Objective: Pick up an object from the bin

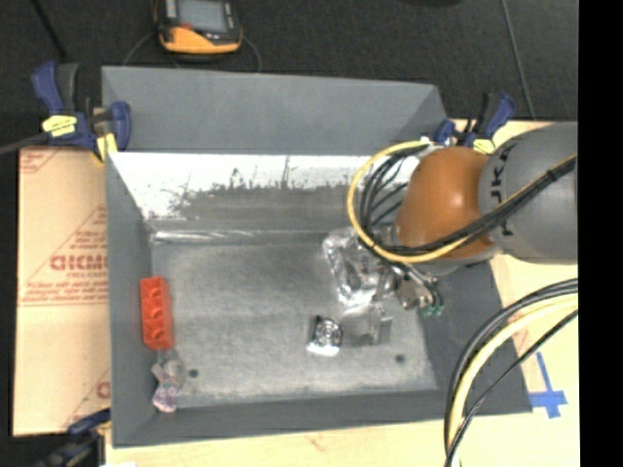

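Silvery lump (324,336), small and crumpled, lies on the floor of the grey metal bin (273,115), just beside the tool (375,327) on the side away from the arm (545,193) and about level with its tip. The tool is low over the bin floor, and whether it is apart or together cannot be told from this angle. Nothing can be seen clamped in it.

Well apart from the tool, toward the bin's far side wall, a red block (156,311) with a row of round holes lies flat on the floor. Farther from the tool still, in the near corner past the block, sits a small clear piece (165,382) with a pinkish tint. Just behind the tool, close under the wrist, something clear and glinting (346,261) catches the light; whether it is a loose thing or part of the robot cannot be told.

An orange cover (443,207) sits above the tool, looped by yellow and black cables (370,202). Black lettering on the arm's grey casing is partly hidden by those cables and cannot be read whole.

Beyond the bin's rear wall, far from the tool, an orange and black handheld device (198,19) with a small screen lies on the dark table (321,27).
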### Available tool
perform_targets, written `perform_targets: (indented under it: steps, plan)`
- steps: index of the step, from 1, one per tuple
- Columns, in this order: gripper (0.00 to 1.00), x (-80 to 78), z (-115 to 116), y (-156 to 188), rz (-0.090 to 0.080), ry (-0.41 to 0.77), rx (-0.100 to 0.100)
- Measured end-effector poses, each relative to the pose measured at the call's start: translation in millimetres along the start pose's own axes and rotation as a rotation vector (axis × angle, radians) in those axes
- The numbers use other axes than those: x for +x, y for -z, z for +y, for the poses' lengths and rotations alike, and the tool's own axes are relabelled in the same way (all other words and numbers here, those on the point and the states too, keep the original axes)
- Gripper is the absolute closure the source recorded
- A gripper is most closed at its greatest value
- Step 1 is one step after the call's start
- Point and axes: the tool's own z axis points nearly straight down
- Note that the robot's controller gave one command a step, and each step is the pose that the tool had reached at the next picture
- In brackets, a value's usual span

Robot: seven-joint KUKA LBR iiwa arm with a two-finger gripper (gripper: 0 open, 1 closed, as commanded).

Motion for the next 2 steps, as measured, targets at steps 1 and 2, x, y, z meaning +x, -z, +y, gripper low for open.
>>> perform_targets:
  steps: [1,2]
  plan:
    - [0.0,25.8,30.4,-16.8,0.02,0.44,-0.01]
    - [1.0,25.5,29.8,-16.7,0.02,0.439,-0.009]
